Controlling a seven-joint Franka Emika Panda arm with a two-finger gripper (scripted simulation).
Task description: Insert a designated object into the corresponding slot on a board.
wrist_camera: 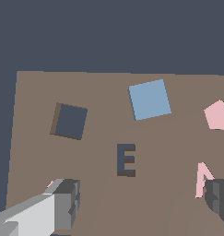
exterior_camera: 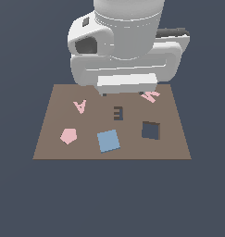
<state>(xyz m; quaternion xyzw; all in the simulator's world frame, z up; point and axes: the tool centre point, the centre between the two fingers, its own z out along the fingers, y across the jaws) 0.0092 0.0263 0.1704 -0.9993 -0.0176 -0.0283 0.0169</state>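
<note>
Brown board [exterior_camera: 49, 139]: one blue tile [exterior_camera: 108, 140], two cut-outs, three pink pieces; pincer [wrist_camera: 141, 203] spread, empty.

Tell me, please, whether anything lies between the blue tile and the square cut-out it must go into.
Nothing visible does. The blue tile lies flat on the board, and only bare brown surface separates it from the square slot. The E-shaped cut-out sits off that line.

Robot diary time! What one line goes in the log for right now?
end effector: open, empty, above board | blue tile: flat on board, untouched | square slot: empty | stage: pre-grasp
</note>
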